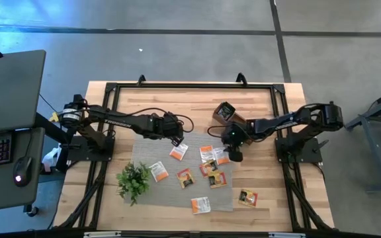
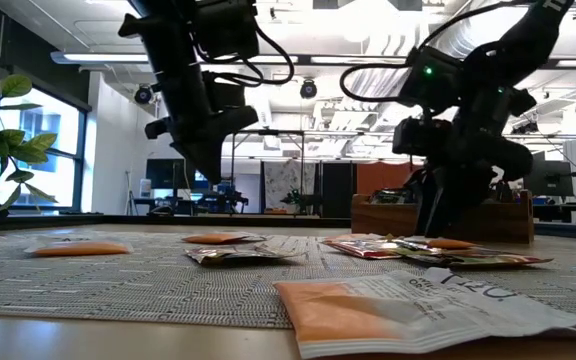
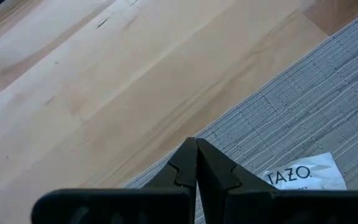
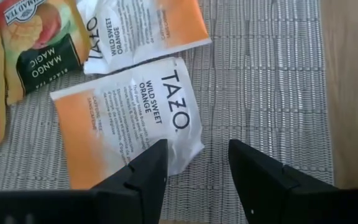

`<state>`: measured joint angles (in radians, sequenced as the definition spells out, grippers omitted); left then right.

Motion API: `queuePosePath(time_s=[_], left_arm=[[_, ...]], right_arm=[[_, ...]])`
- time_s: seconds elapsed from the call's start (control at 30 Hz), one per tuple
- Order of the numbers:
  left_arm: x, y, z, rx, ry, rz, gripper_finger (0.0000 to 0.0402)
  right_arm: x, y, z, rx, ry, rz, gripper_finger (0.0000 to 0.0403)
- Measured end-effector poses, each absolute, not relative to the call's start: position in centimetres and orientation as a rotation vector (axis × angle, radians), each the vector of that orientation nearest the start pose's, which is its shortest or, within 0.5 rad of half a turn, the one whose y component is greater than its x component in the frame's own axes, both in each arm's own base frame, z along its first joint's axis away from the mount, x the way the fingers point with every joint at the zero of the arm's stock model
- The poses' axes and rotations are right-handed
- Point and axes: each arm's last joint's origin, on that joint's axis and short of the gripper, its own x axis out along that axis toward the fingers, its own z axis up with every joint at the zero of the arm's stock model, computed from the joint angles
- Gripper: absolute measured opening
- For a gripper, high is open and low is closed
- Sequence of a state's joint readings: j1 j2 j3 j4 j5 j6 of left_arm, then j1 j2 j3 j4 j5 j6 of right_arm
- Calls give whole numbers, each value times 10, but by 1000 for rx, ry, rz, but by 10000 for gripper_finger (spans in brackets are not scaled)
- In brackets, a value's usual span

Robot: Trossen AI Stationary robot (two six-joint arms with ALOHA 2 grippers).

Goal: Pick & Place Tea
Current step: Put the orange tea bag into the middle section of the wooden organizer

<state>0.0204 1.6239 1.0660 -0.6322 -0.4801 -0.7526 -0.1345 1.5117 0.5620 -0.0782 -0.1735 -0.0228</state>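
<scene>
Several small tea sachets lie flat on the grey woven mat [image 1: 170,192], most of them orange-and-white [image 1: 178,152], and one [image 1: 248,197] lies on the bare wood off the mat's right edge. My right gripper [image 4: 194,155] is open, pointing down over the right edge of an orange-and-white "Tazo" sachet [image 4: 129,118], near the mat's far right [image 1: 233,155]. My left gripper [image 3: 196,149] is shut and empty above the mat's far edge [image 1: 177,140], beside another Tazo sachet [image 3: 303,177]. My right gripper's one fingertip [image 4: 151,158] stands over the Tazo sachet's edge [image 4: 188,146], coming from above. The other finger is over bare mat. I cannot tell whether the finger touches the sachet, which lies flat on the mat.
A green plant stands at the mat's left near corner. A small wooden box [image 1: 227,112] stands on the table beyond the right gripper. Mango and other sachets [image 4: 39,43] overlap beside the Tazo one. Bare wood lies at the table's far left [image 3: 104,81].
</scene>
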Motion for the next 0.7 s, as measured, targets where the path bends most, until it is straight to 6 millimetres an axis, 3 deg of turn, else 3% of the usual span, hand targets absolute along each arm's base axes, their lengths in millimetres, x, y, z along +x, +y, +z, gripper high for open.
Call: queuePosePath(time_s=[0.17, 0.43, 0.53, 0.7], left_arm=[[308, 20, 202, -379, 928, 841, 0], [308, 20, 202, -379, 929, 841, 0], [308, 20, 202, -379, 928, 841, 0], [308, 20, 202, -379, 928, 841, 0]], right_arm=[[243, -28, 118, 147, 996, 14, 132], [252, -29, 128, 178, 990, 24, 13], [260, -32, 142, 144, 1019, -7, 11], [264, -42, 177, -33, 1141, -291, 11]])
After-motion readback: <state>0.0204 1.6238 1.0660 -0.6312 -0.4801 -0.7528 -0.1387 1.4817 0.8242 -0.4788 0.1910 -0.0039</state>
